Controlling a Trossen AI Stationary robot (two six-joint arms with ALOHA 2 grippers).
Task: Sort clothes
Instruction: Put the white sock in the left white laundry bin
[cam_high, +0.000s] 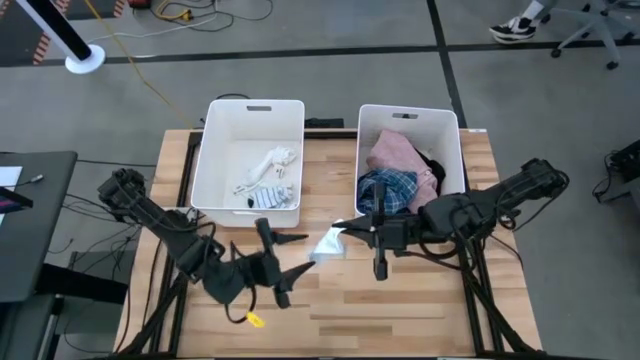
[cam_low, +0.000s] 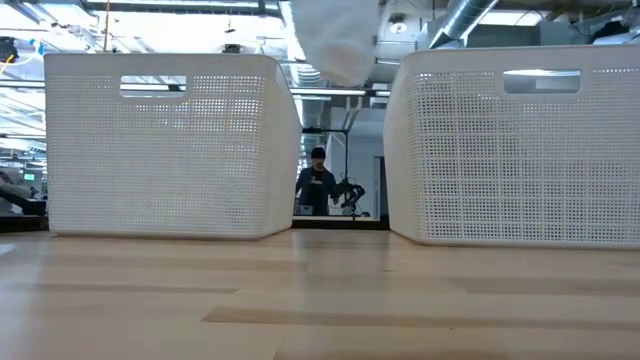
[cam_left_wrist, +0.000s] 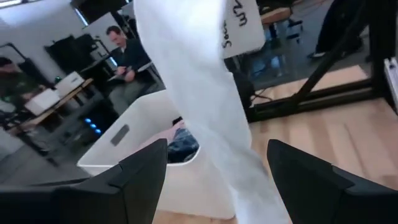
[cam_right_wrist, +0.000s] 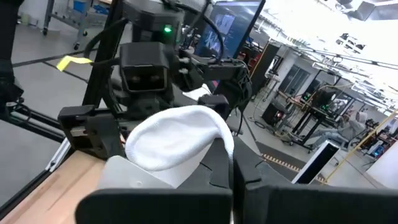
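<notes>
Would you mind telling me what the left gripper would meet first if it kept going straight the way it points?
Probably the white sock hanging from the shut right gripper; the open left gripper points straight at it.

No readable text anywhere.

A robotics lab: exposed ceiling ducts (cam_low: 470, 15), workbenches (cam_left_wrist: 43, 102), floor cables (cam_high: 150, 80).

Two dark jointed arms, black cabling, pointed black jaws, yellow tag
</notes>
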